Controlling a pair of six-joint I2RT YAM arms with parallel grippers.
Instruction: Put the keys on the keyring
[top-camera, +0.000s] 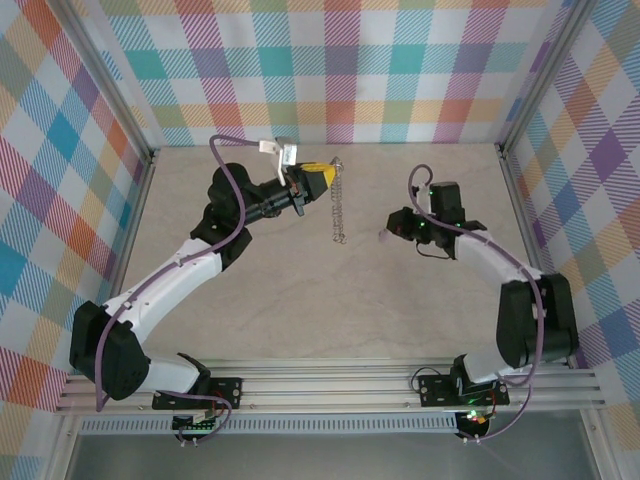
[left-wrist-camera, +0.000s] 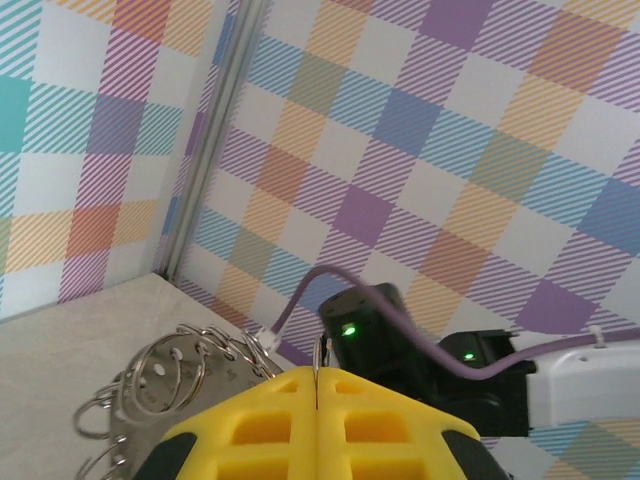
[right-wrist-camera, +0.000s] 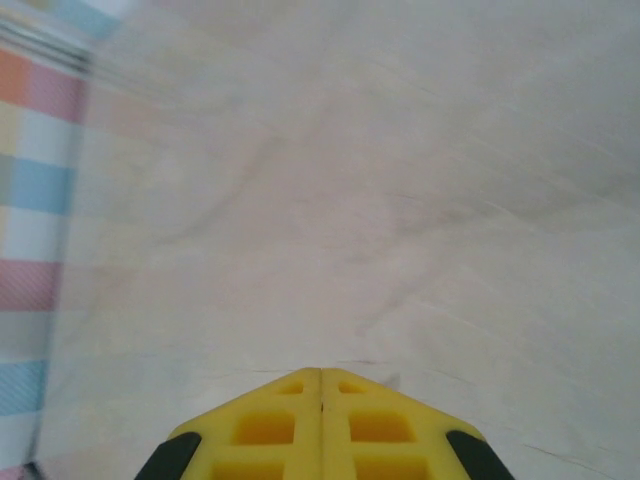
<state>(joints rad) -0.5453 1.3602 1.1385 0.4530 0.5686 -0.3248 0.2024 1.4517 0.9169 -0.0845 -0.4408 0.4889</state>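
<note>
In the right wrist view the right gripper (right-wrist-camera: 320, 385) sits low centre, its yellow fingers (right-wrist-camera: 265, 425) pressed flat together over the bare table (right-wrist-camera: 330, 200). A tiny grey speck beside their tip is too small to name. Higher in the top view, left of centre, the left gripper (top-camera: 322, 174) is clenched on the keyring (top-camera: 340, 205), which hangs edge-on just right of its fingertips. Open tabletop spreads between the arms, and the plaid back wall (top-camera: 400, 70) stands close above the ring.
</note>
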